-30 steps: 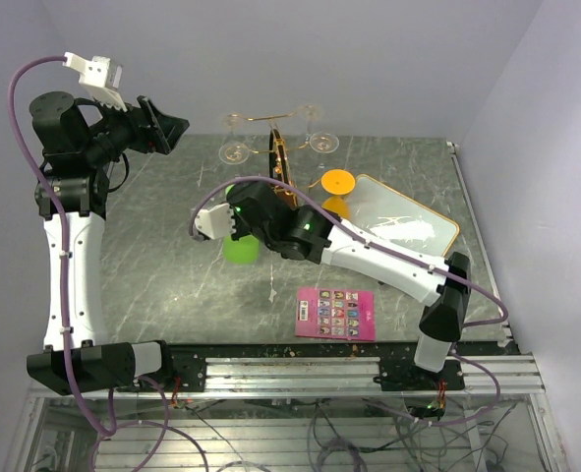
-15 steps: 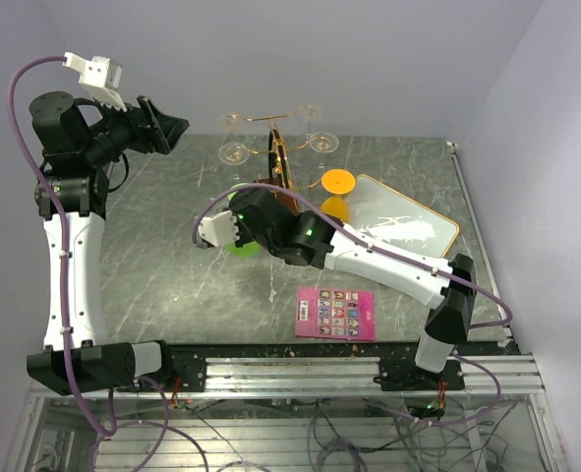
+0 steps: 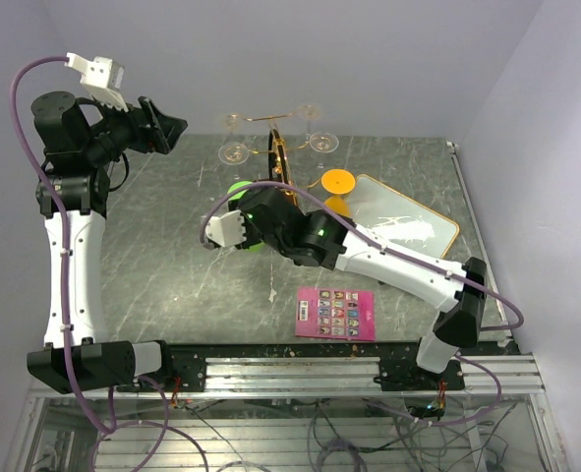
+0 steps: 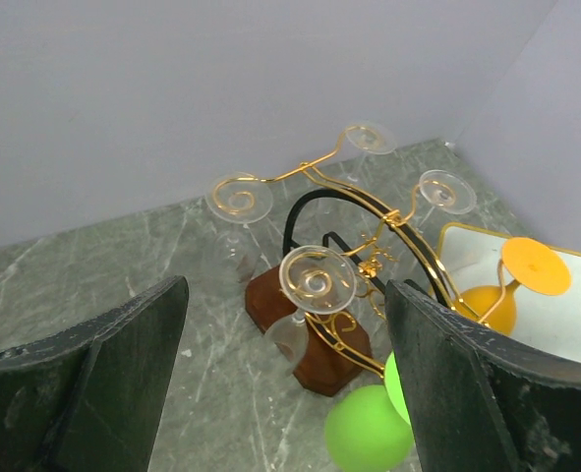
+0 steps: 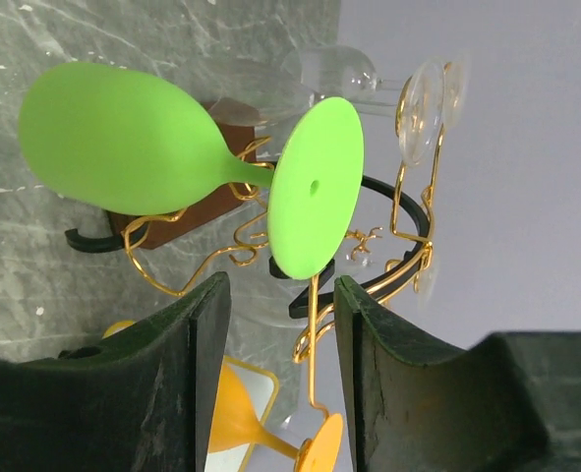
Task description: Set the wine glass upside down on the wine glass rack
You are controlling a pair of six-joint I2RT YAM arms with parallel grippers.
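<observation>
A: At the far left, the left gripper hangs raised, jaws spread wide and empty, pointed toward the wine glass rack. It has no part in this step, I'd say.

B: And at the rack itself?

A: Clear glasses hang from its scrolls. The green wine glass is on a lower gold arm on the near side, bowl down, its foot resting against the wire.

B: Is the right gripper holding it?

A: No. Its jaws stand apart on either side of the foot, and neither pad touches the glass. This looks like the release step, with the hanging done.

B: What does the next move call for?

A: A straight pull back, clear of the foot and wire, keeping off the orange glass by the tray to the right.
</observation>
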